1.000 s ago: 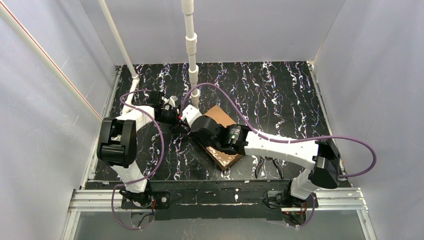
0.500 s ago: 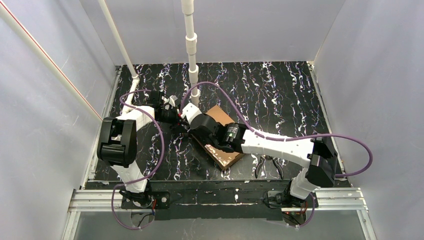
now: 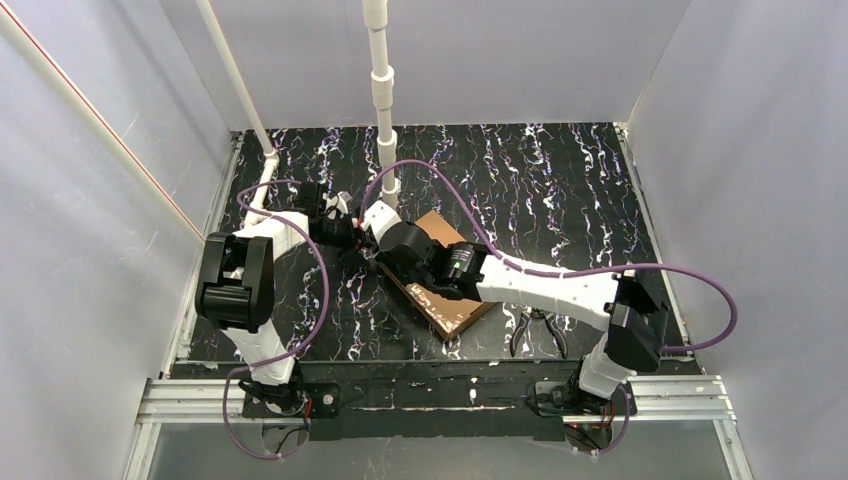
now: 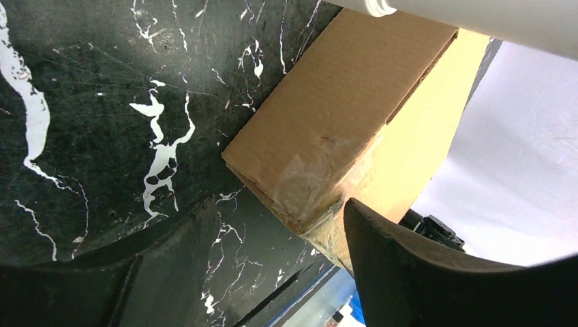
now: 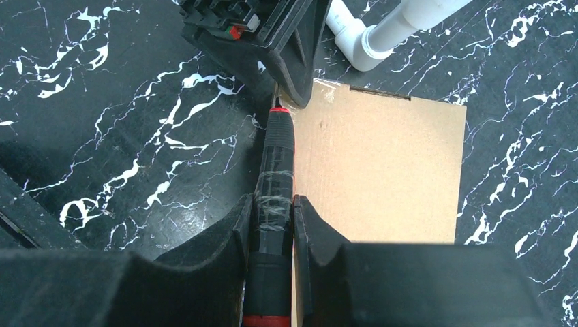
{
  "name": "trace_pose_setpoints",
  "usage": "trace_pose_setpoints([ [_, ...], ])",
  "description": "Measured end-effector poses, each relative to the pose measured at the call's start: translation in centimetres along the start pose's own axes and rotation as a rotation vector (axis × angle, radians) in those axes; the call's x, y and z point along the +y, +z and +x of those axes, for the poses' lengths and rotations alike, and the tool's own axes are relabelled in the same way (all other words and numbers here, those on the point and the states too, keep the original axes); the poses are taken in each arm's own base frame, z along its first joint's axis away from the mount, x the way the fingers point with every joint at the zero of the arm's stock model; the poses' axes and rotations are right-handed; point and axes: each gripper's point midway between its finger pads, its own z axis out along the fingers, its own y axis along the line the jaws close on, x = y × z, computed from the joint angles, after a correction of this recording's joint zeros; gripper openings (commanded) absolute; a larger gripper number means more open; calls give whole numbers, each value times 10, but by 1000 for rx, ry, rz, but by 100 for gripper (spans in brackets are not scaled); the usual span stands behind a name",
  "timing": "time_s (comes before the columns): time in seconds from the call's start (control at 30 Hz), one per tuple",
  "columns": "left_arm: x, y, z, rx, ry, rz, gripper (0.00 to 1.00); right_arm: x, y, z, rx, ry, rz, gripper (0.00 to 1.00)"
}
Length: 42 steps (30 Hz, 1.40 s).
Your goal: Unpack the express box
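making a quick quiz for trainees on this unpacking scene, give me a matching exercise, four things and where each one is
Things:
1 express box
2 black-and-red tool
3 pliers
4 white pipe

Places:
a gripped in the right claw
b standing upright beyond the box
c lying flat in the middle of the table
d at the table's near edge, right of the box

Pairs: 1-c, 2-a, 3-d, 4-b
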Motion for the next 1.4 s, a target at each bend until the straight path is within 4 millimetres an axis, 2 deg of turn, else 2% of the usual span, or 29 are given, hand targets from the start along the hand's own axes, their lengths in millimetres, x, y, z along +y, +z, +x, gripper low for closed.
trace_pose_setpoints([
  [0.23, 1, 0, -1, -5, 2, -6, 71, -2, 2, 0, 0, 3, 0, 1],
  [0.5, 1, -6, -9, -19, -21, 31, 63, -4, 4, -3, -10, 7, 3, 1],
  [0.87, -9, -7, -12, -10, -27, 108, 64, -2, 8, -4, -14, 12, -12, 1],
  [1.1, -1, 0, -8, 20, -52, 100, 58, 0, 9, -4, -17, 13, -23, 1],
  [1.4, 2, 2, -6, 29, -56, 88, 58, 1, 10, -4, -20, 14, -26, 1],
])
